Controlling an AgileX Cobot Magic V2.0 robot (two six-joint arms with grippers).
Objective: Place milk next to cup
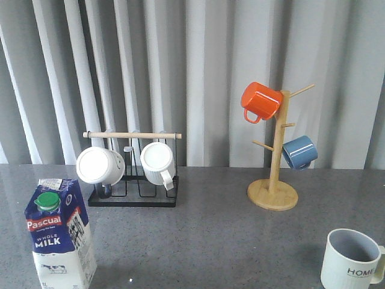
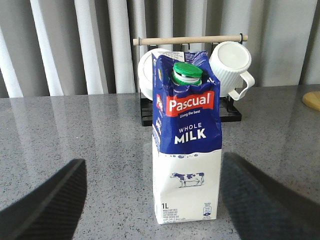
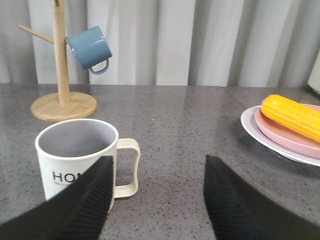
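Left gripper spread wide, empty, fingers either side of the milk without touching. Milk upright at near-left of the grey table, green cap on, Pascual face toward left wrist camera. Behind it, black rack with wooden bar, two white mugs hanging. Further right, wooden mug tree with orange mug and blue mug. Cup at near-right, upright, HOME lettering, well apart from milk. Right gripper also parted, holding nothing, one finger in front of the cup. Plates with corn beyond, right wrist view.
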